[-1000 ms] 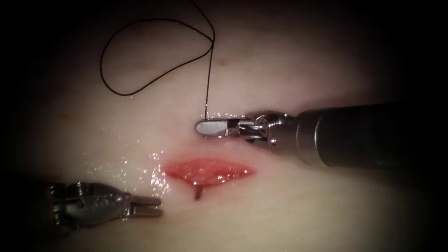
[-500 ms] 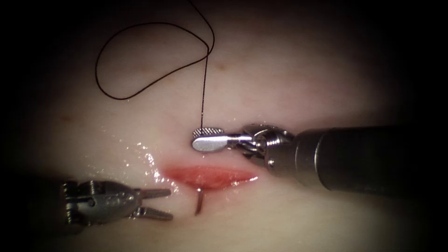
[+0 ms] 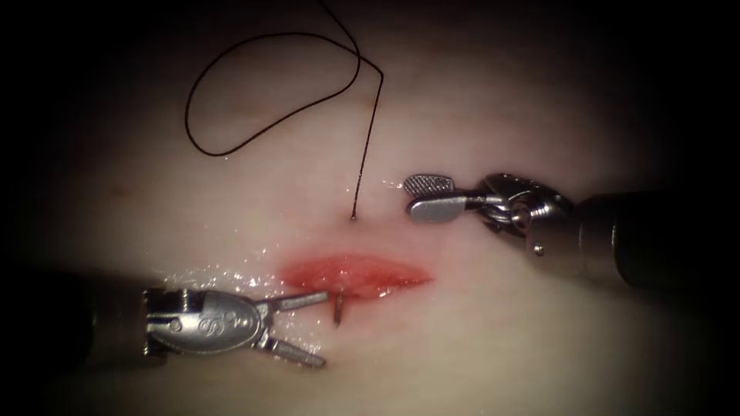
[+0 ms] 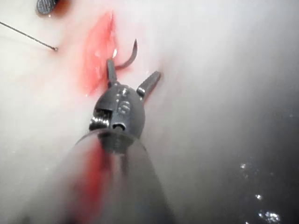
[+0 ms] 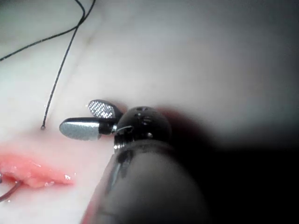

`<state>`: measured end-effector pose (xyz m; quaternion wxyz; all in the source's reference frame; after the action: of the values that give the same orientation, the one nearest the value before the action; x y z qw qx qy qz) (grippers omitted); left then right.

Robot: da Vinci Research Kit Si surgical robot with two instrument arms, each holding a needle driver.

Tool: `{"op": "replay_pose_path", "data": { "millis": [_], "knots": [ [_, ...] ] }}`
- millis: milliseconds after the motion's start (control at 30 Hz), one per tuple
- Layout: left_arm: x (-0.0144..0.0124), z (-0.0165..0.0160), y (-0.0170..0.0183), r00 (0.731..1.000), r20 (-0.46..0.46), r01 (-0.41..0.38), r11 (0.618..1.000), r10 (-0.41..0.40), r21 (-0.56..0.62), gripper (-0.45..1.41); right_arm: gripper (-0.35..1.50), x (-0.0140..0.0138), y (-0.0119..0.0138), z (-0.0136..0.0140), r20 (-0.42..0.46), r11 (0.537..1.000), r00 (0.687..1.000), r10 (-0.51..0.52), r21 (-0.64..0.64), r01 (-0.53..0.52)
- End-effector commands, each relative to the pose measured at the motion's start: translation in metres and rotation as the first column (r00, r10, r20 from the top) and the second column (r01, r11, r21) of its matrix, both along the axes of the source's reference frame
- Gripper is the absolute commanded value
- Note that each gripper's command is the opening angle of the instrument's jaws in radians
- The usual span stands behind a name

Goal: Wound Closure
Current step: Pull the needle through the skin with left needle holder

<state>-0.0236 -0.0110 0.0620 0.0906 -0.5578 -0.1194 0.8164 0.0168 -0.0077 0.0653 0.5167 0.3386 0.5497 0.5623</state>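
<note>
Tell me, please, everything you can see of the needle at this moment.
The needle is a thin, dark, curved metal piece, mostly buried in the tissue. Its pointed end sticks out of the near edge of the cut, just below the red fluid. The left tool, jaws open, straddles this exposed tip without gripping it. The right tool, also open, holds nothing. The thread enters the tissue above the cut.

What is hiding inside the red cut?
The curved needle runs under the tissue: its tip pokes out beside the cut, and thread goes in on the far side. Its buried middle is covered. Both tools hold nothing.
</note>
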Motion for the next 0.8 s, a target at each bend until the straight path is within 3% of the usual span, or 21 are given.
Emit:
{"op": "replay_pose_path", "data": {
  "millis": [33, 133, 233, 300, 367, 400, 433, 467, 500, 633, 767, 800],
  "knots": [
    [-0.0009, 0.0005, -0.0004, 1.0, 0.009, 0.008, 1.0, -0.008, -0.003, 0.48, 1.04, -0.0009, 0.0001, 0.0008, 0.012, 1.0, 1.0, 0.014, 0.002, -0.014],
    [-0.0023, 0.0006, 0.0001, 1.0, 0.016, 0.022, 1.0, -0.022, -0.004, 0.48, 1.21, -0.0026, 0.0001, 0.0008, 0.039, 0.999, 0.998, 0.043, 0.002, -0.043],
    [-0.0036, 0.0015, -0.0001, 1.0, 0.02, 0.019, 1.0, -0.018, -0.015, 0.41, 1.3, -0.0025, 0.0003, 0.0004, 0.053, 0.989, 0.993, 0.109, 0.099, -0.114],
    [-0.0036, 0.002, -0.0003, 1.0, 0.024, 0.011, 1.0, -0.011, -0.026, 0.34, 1.28, -0.0025, 0.0003, 0.0003, 0.078, 0.991, 0.989, 0.124, 0.048, -0.128],
    [-0.0034, 0.0026, -0.0002, 1.0, 0.024, 0.014, 1.0, -0.014, 0.002, 0.19, -0.05, -0.0025, 0.0006, 0.0002, 0.053, 0.978, 0.988, 0.143, -0.158, -0.133],
    [-0.0032, 0.0028, 0.0, 1.0, 0.024, 0.018, 1.0, -0.019, 0.024, 0.11, -0.33, -0.0024, 0.0006, 0.0002, 0.046, 0.969, 0.987, 0.153, -0.203, -0.14],
    [-0.0029, 0.003, 0.0002, 0.999, 0.026, 0.023, 0.998, -0.024, 0.052, 0.0, -0.35, -0.0021, 0.0008, 0.0003, 0.044, 0.96, 0.986, 0.158, -0.239, -0.143],
    [-0.0025, 0.0031, 0.0005, 0.999, 0.025, 0.033, 0.995, -0.036, 0.097, -0.35, -0.35, -0.0019, 0.001, 0.0004, 0.044, 0.953, 0.991, 0.123, -0.286, -0.105],
    [-0.0023, 0.003, 0.0006, 0.999, 0.024, 0.042, 0.99, -0.046, 0.137, -0.45, -0.35, -0.0015, 0.001, 0.0005, 0.044, 0.948, 0.996, 0.081, -0.313, -0.063],
    [-0.0023, 0.002, 0.0001, 0.996, 0.011, 0.08, 0.96, -0.086, 0.267, -0.45, -0.35, -0.0008, 0.0003, 0.0001, 0.13, 0.917, 0.991, 0.026, -0.399, 0.028],
    [-0.0027, 0.0009, 0.0003, 0.992, -0.005, 0.118, 0.919, -0.125, 0.377, -0.45, -0.35, -0.0005, 0.0002, -0.0003, 0.16, 0.902, 0.986, 0.039, -0.431, 0.035],
    [-0.0029, -0.0001, 0.0005, 0.988, -0.002, 0.139, 0.881, -0.155, 0.451, -0.45, -0.35, -0.0003, 0.0002, -0.0005, 0.175, 0.897, 0.984, 0.032, -0.439, 0.049]
  ]
}}
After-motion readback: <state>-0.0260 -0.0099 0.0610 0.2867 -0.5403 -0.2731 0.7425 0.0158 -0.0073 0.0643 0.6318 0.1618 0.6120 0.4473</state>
